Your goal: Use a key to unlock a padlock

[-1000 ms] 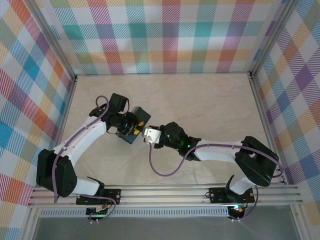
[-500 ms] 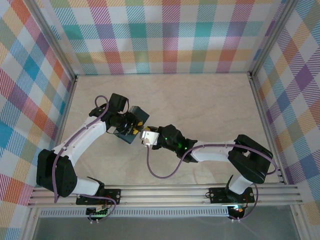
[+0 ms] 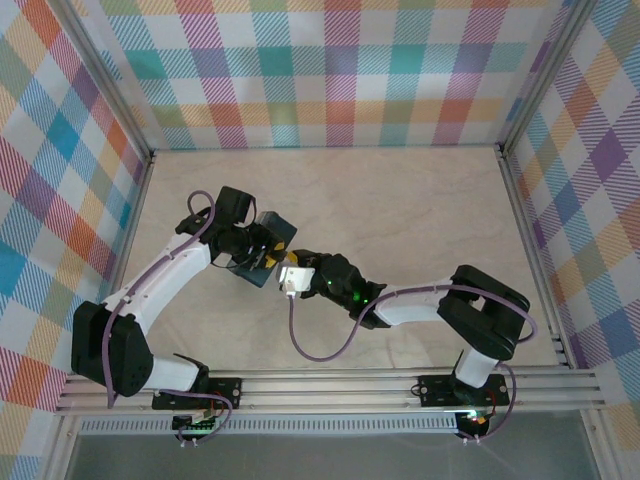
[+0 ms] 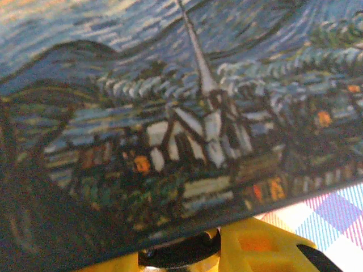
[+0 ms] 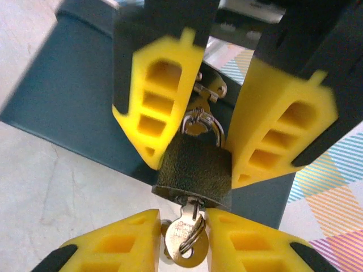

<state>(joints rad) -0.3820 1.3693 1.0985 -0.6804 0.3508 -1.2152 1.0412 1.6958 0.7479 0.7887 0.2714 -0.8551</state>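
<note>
The small dark padlock (image 5: 195,170) hangs by its shackle from the hasp (image 5: 210,88) of the blue painted tin (image 5: 74,102). My left gripper (image 3: 266,256) comes down from above, its yellow fingers (image 5: 159,107) pressed against both sides of the padlock's body. The silvery key (image 5: 184,246) is in the keyhole at the padlock's bottom, a small ring through its head. My right gripper (image 5: 182,229) is closing on the key's head from the side. In the left wrist view the tin's painted lid (image 4: 181,113) looms close above a yellow finger (image 4: 255,249).
The tin (image 3: 272,240) is held tilted above the pale marble-look tabletop (image 3: 400,200) left of centre. Plaid walls (image 3: 320,70) close in the back and both sides. A purple cable (image 3: 310,345) loops under the right arm. Open table lies behind and to the right.
My right arm has shifted left, its elbow swinging in toward the tin, and its gripper has crept slightly left and nearer. The left arm and tin have stayed put.
</note>
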